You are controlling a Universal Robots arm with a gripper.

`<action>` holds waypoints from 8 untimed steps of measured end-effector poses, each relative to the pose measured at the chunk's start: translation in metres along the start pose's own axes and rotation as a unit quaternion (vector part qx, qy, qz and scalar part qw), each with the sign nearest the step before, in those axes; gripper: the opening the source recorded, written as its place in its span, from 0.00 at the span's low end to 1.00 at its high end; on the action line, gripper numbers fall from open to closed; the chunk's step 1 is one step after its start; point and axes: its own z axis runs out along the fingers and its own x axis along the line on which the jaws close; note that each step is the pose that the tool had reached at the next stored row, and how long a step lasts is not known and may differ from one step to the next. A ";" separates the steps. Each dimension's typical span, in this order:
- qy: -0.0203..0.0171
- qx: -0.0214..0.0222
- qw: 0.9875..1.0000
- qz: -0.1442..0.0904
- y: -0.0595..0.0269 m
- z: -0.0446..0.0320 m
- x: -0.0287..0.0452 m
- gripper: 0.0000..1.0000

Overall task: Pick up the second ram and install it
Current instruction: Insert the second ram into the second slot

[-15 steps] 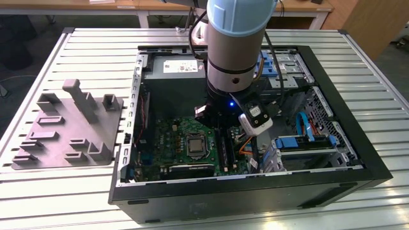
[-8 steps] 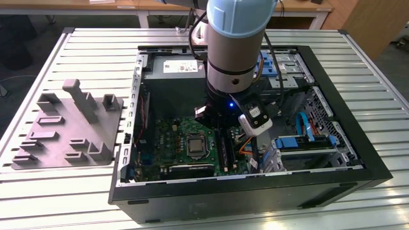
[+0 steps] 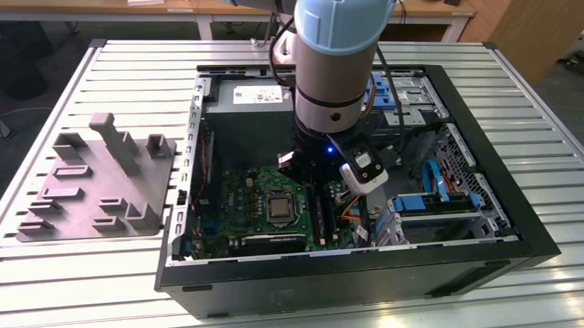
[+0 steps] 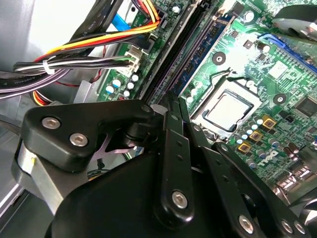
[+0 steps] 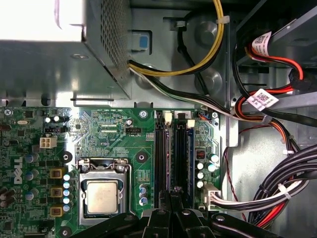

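The Universal Robots arm [image 3: 333, 68] reaches straight down into the open computer case [image 3: 474, 270], which lies on a slatted metal table [image 3: 109, 273]. In both wrist views the gripper [image 4: 176, 99] [image 5: 173, 194] sits low over the motherboard [image 5: 106, 129]. Its fingers [image 4: 168, 124] are drawn almost together, with only a thin gap between them. They seem to pinch the second ram [image 5: 171, 161] [image 4: 174, 64], a slim dark strip that runs out from the fingertips along the memory slots.

In the exterior view that strip [image 3: 319, 208] lies just at 3 o'clock of the CPU socket [image 3: 278, 207], close beside it. I can't make out whether it is fully seated. Bundled cables [image 5: 277, 193] hang near the slots on the side away from the socket. The grey moulded plate [image 3: 91, 181] rests on the table at 9 o'clock of the case, well apart from the gripper.
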 end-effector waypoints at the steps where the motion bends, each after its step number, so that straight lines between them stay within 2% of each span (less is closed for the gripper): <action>1: 0.000 0.000 1.000 0.000 0.0000 0.0000 0.0001 0.11; 8: -0.001 0.000 1.000 0.000 0.0000 -0.0001 0.0002 0.11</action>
